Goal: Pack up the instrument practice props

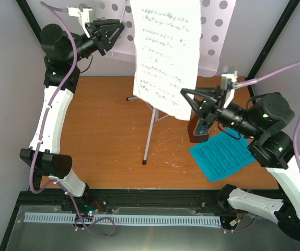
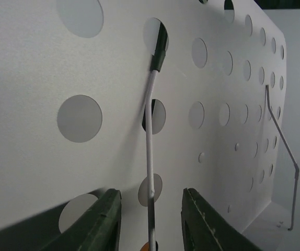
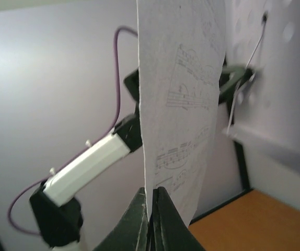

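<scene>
- My right gripper (image 3: pixel 151 209) is pressed together on the right edge of the sheet (image 3: pixel 181 94), just above its lower corner. I judge that a low pinch lets me draw the paper off without creasing the printed part.
- The sheet hangs upright in front of the desk (image 1: pixel 218 36), well above the table (image 1: pixel 103 130). Its top is out of view, so I cannot tell whether it touches the desk.
- My left gripper (image 2: pixel 151 196) is spread, with its fingers on either side of the thin wire (image 2: pixel 150 146) on the desk, not clamping it. I read that as a brace, so the light stand (image 1: pixel 151 125) does not tip when the sheet comes away.
- The metronome (image 1: pixel 198 130) stands just under the right gripper, at the corner of the booklet (image 1: pixel 223 155), which lies flat on the table. Both look left for later steps.
</scene>
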